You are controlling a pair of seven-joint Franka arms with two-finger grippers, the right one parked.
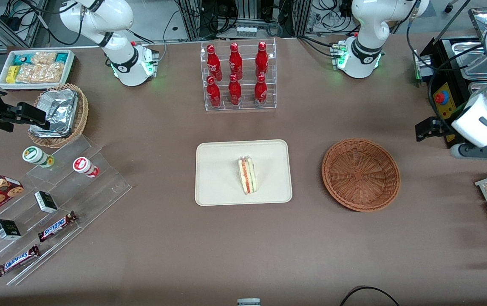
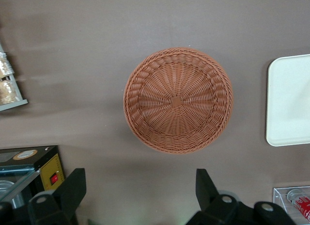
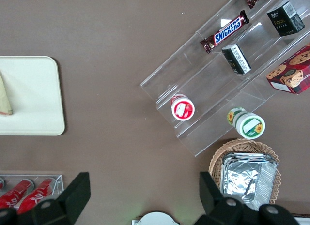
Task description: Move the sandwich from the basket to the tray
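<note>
Empty basket, tray edge beside it, pincer spread above table

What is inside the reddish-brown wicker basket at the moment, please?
Nothing: the basket shows only its bare weave. The sandwich lies on the tray. The claw hangs open above the table beside the basket. The table under the basket is covered.

Bright, even overhead light | soft faint shadows on desk | glare on foil packets | green glow at arm bases | sharp focus overall | hand dark, open-fingered, slightly blurred.
</note>
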